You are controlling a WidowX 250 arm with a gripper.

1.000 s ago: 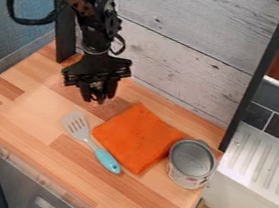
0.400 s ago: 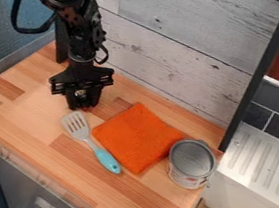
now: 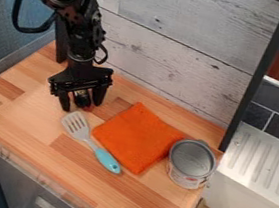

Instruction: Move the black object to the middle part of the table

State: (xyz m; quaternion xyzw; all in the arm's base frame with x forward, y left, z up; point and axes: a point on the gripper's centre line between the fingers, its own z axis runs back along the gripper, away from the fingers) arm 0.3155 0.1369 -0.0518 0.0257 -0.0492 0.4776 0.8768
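Black object [image 3: 83, 98]: directly under my palm, between the fingers of my gripper [image 3: 80, 108], low at the table [image 3: 36, 126]. My two fingers stand well apart, one on either side of it, tips pointing down; no squeeze that I can make out, though whether a pad brushes it I cannot tell. It looks to bear its own weight on the wood. I read this as the set-down: spread wide so the object can stay put while I clear it. The spot lies inward from the table's edges, toward the back of the middle part; good enough, I judge, or nearly. Just beyond my tips, toward the camera, the slotted head of the spatula [image 3: 90, 141], its blue handle slanting off from me. Its head is close to one fingertip, which argues for going no further that way. To the view's right of me, the orange cloth [image 3: 137, 137], flat, taking up much of the middle; stopping short of it keeps the object on bare wood. Past the cloth, well apart from me, the open can [image 3: 191, 163], upright. Next move: straight up, fingers kept wide. A sideways drift could tip the object or nudge the spatula.
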